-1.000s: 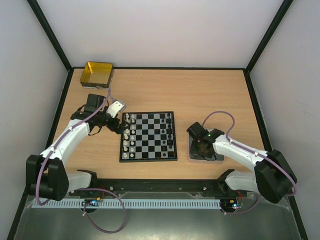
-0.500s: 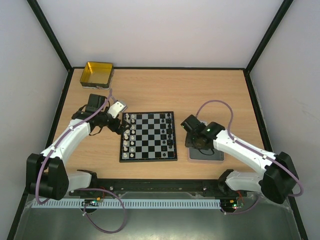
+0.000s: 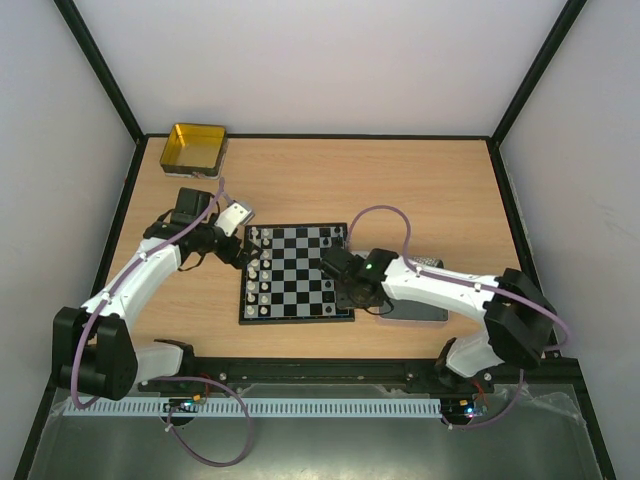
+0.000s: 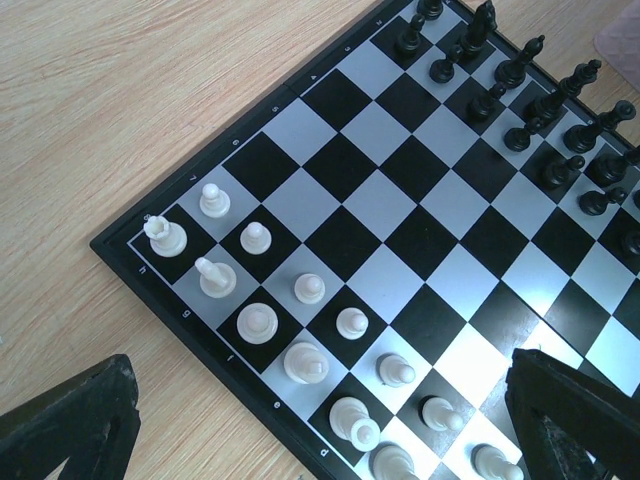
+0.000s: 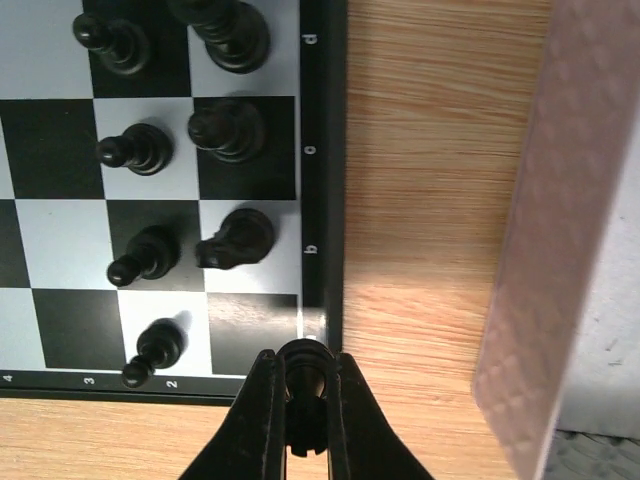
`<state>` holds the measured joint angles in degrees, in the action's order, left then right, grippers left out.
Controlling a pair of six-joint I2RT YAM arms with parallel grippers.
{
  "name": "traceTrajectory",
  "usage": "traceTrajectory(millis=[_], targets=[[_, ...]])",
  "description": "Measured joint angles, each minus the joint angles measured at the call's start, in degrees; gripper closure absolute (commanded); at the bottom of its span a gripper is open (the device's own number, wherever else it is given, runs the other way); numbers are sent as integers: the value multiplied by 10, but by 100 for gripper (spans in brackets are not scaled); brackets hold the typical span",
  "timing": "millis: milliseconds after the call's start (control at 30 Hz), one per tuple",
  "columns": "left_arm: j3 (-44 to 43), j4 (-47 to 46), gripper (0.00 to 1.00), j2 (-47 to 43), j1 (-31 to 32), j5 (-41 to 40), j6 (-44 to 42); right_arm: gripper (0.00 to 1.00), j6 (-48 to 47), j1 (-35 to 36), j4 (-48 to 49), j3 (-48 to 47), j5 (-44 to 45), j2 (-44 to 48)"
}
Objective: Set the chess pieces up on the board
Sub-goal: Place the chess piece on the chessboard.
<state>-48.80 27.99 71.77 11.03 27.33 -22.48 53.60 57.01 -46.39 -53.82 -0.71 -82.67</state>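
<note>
Moved: right gripper [image 3: 346, 291] has swung from the tray [image 3: 428, 308] over to the board's [image 3: 298, 270] near right corner; left gripper [image 3: 234, 250] has stayed put.
right gripper: fingers pinched together on a black piece [image 5: 303, 364], held over the border beside the empty corner square.
left gripper: fingers wide apart, holding nothing, hovering over the left edge.
board: flat on the table [image 3: 400, 190], between the arms.
white pieces [image 4: 255, 322]: standing in the two left columns.
black pieces [image 4: 515, 135]: standing in the two right columns.
tray: just right of the board.
tin [image 3: 193, 148]: far left corner, well apart.
</note>
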Motion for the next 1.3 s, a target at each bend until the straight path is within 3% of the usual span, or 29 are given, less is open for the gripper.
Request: traceTrajectory(millis=[1300], targets=[[0,-1,1,-3,0,-4,0,95,-9,20,42,-25,-28,-81]])
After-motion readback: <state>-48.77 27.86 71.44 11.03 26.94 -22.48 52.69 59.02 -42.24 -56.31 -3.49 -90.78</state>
